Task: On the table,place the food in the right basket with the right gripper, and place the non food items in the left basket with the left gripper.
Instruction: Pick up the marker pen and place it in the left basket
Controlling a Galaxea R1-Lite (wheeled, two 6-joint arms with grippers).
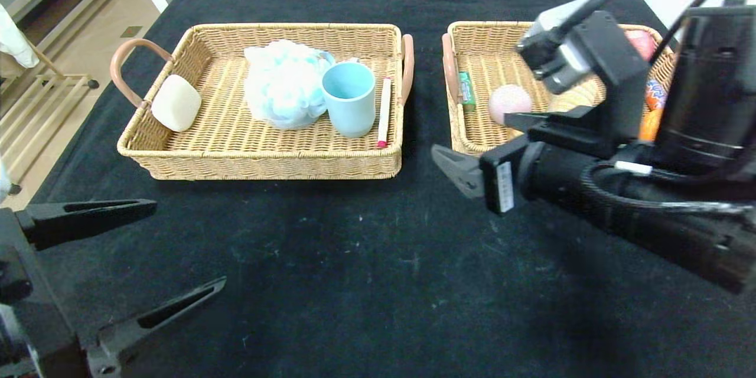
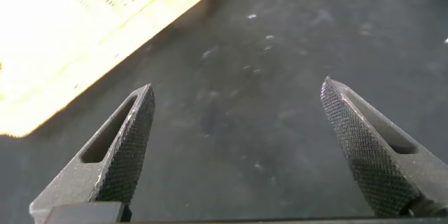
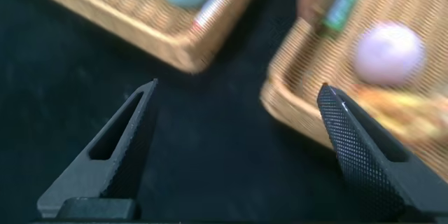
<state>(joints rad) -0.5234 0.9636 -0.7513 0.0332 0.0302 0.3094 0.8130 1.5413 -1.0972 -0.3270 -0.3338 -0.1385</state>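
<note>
Right arm (image 1: 620, 147) hides right basket (image 1: 472, 144) contents — orange items (image 1: 652, 112) unidentifiable.

Table (image 1: 354, 260) w/ black cloth, faint pale scuff marks near its middle. Two wicker baskets sit directly on it: left basket (image 1: 266, 159) w/ pink handles, and right basket (image 1: 472, 144) just beside the left basket's right handle, narrow strip of cloth btwn them, not touching.
</note>
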